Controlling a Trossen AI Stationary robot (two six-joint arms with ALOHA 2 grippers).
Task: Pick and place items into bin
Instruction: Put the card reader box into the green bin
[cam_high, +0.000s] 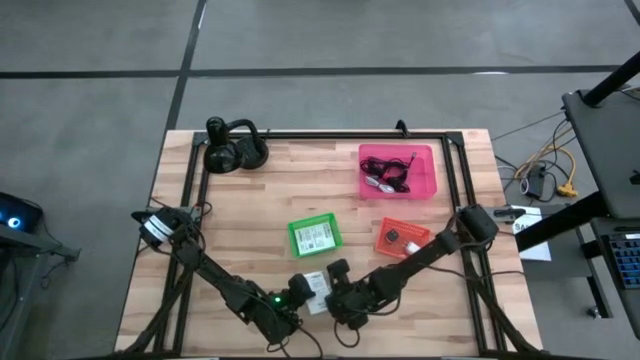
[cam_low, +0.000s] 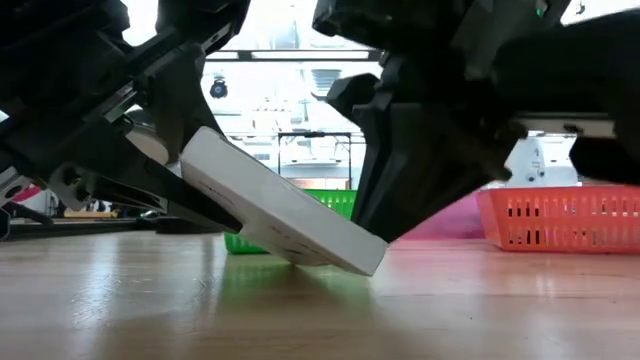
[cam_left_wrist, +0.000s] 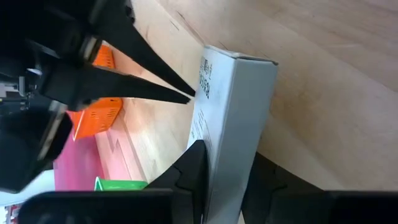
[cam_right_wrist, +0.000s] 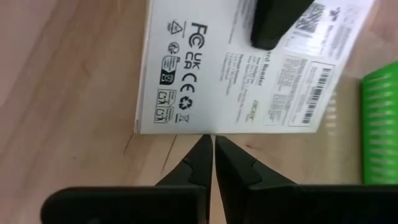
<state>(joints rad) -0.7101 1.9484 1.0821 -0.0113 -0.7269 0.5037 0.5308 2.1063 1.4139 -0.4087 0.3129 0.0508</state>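
A white flat box with a printed label lies between my two grippers near the table's front edge. In the low view the box is tilted, its lower end toward the table's right. My left gripper is shut on it. My right gripper is shut, and its tips are at the box's edge. A pink bin holds black cables and a whitish piece. A green bin holds a white packet. An orange bin holds a small dark piece. My left gripper pinches the box across its thickness, one finger on the label face and one on the opposite face. The box sits tilted in the hold; whether its lower end rests on the table I cannot tell. My right gripper's shut fingertips meet the edge of the box's label face, coming from the table's right side.
Black headphones stand at the far left of the table. A black frame runs along the table's far edge and sides. Bare wood lies to the left of the green bin and at the table's front right.
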